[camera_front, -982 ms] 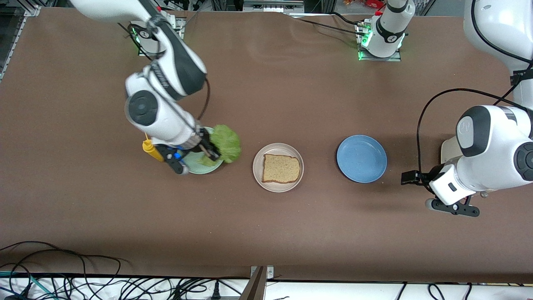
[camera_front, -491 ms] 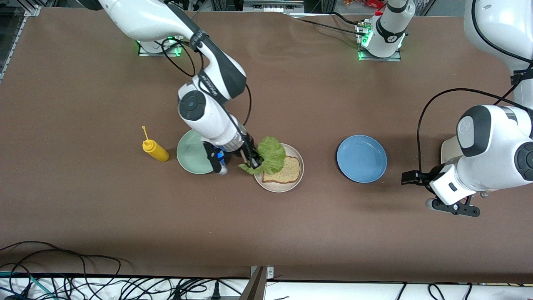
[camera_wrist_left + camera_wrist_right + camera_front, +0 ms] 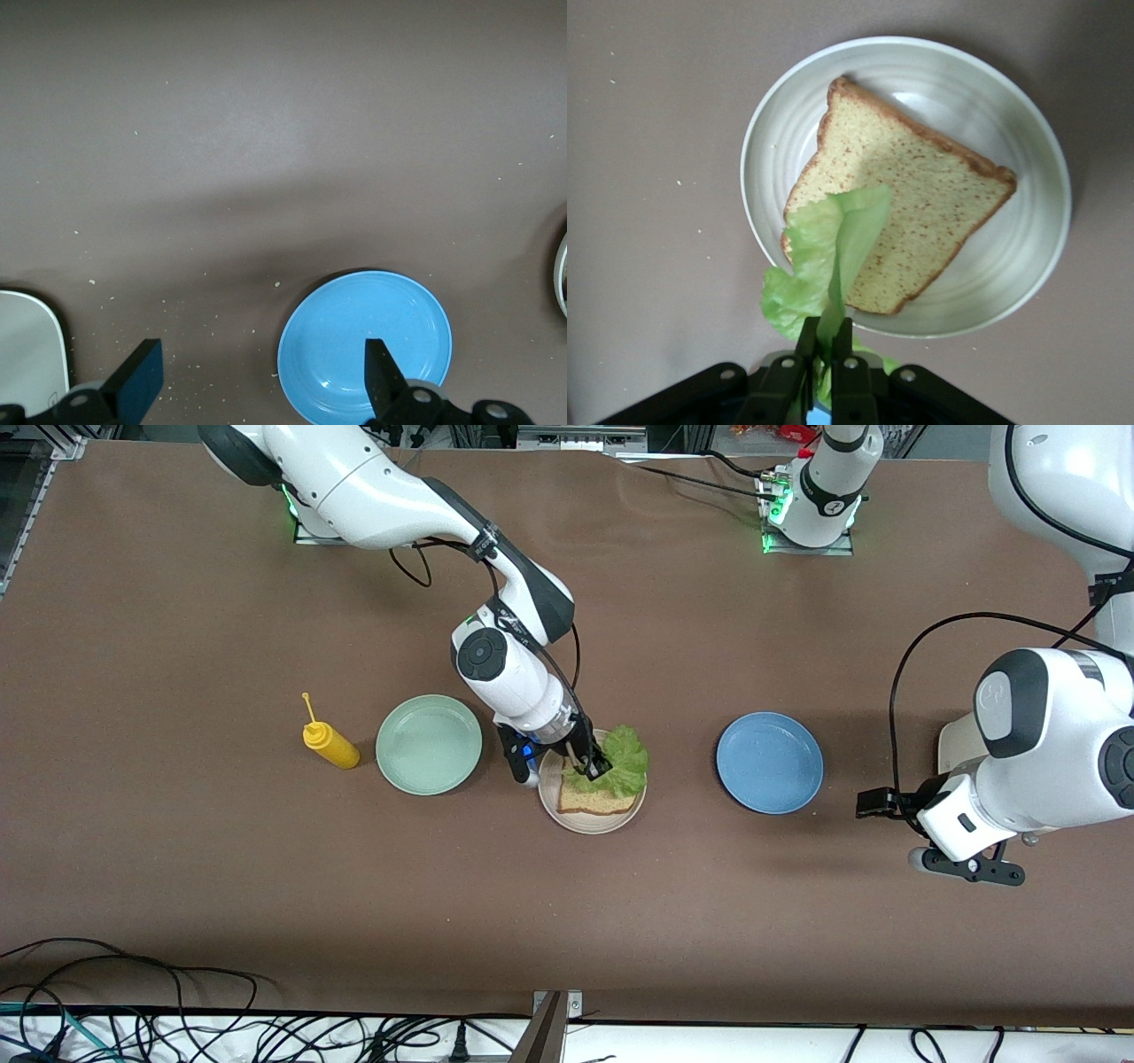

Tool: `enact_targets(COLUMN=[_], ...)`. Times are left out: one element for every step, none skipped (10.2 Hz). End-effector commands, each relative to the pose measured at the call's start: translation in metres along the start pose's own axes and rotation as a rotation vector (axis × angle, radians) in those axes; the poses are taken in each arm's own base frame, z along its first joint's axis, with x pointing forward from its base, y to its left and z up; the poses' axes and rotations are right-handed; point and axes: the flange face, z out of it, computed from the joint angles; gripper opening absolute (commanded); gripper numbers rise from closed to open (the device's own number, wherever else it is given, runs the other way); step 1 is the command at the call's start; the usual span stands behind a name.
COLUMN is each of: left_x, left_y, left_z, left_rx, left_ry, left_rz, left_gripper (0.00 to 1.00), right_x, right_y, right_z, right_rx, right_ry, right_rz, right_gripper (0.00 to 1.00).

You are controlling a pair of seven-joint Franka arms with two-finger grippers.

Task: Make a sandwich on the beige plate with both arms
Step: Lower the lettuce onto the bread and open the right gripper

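Lettuce leaf [image 3: 828,257] over bread slice [image 3: 908,230] edge

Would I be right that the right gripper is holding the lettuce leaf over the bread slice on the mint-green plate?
Not quite: the right gripper holds the lettuce leaf over the bread slice on the beige plate, as the right wrist view shows. The mint-green plate holds nothing.

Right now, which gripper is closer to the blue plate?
Left. The left gripper hangs beside the blue plate, toward the left arm's end; the right gripper is over the beige plate, holding lettuce.
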Motion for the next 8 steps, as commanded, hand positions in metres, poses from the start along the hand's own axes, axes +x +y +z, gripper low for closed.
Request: enact_targets(left_x=[-0.007,-0.006,-0.007,-0.007,-0.007,-0.007,-0.006,-0.007], left_y=[0.001,0.002,0.001,0.002,0.002,0.002,0.002,0.002], left_z=[-0.007,-0.007,-0.007,-0.008,-0.008,-0.008,-0.007,-0.008], left_rx=[0.025,0.024,0.025,0.026,0.026,0.024,0.024,0.026], left_ry=[-0.006,-0.006,-0.006,-0.005,-0.005,-0.005,-0.006,-0.005], left_rz=[0.005,0.006,0.005,0.007,0.007,0.008,0.006,0.007], left_gripper=[1.00,1.00,1.00,1.00,1.00,1.00,1.00,1.00], right_x=[0.001,0.005,0.004,0.008,0.011,0.012,0.012,0.014], right_y=[-0.016,-0.020,-0.025,-0.029,-0.029,-0.027,-0.023,-0.022], right_z=[-0.014,-0.021,-0.031,-0.038,-0.048,-0.058,-0.062,-0.070], right_rx=[0.033,0.042,0.056,0.064,0.009,-0.064,-0.122,-0.162], right_ry=[0.001,0.015,0.019,0.031,0.070,0.125,0.167,0.194], right_rz=[0.012,0.009,0.005,0.002,-0.029,-0.080,-0.113,-0.127], right_gripper=[0.73,0.79,1.00,1.00,1.00,1.00,1.00,1.00])
